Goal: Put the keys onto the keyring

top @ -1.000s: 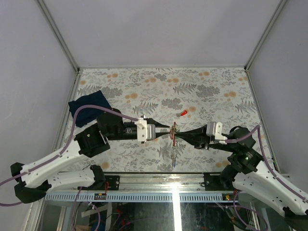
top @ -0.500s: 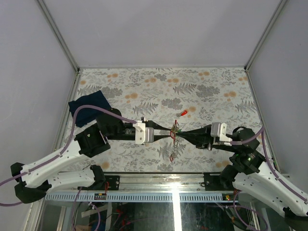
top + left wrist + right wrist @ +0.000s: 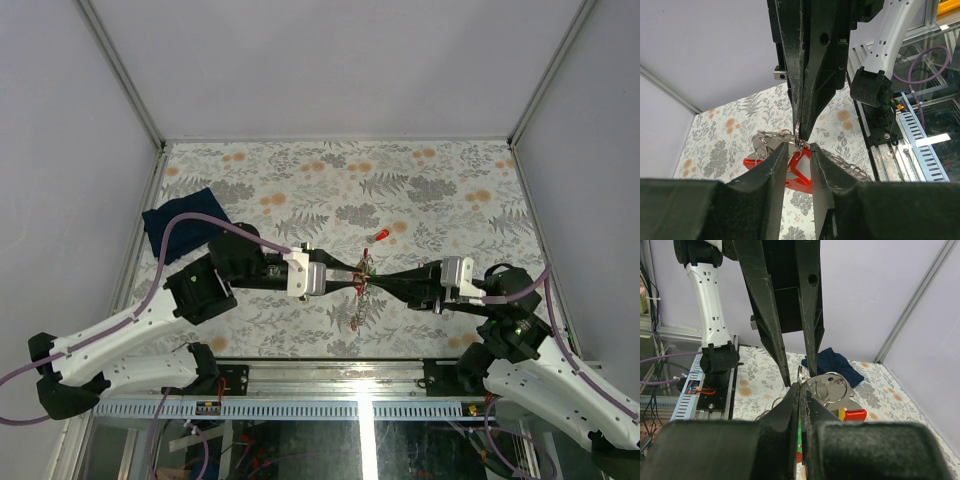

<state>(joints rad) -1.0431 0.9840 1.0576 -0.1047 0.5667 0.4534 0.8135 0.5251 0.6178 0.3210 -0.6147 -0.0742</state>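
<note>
The right arm has been drawn slightly rightward over the last second, and the dangling keys (image 3: 356, 316) have been lifted higher above the table (image 3: 450, 180). Just beyond them, at mid-table, the keyring (image 3: 796, 131) is held in the air by the right gripper only. The right gripper (image 3: 800, 386) is closed flat on its thin ring, and the left gripper (image 3: 797, 149) is around it with fingers slightly apart. Farther off, a red-tagged key (image 3: 381, 236) is seen lying on the table, and a dark blue cloth (image 3: 180, 226) at the left.

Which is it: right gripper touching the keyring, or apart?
Touching. The right wrist view shows the right gripper shut, with the keyring pinched between its fingertips.
</note>
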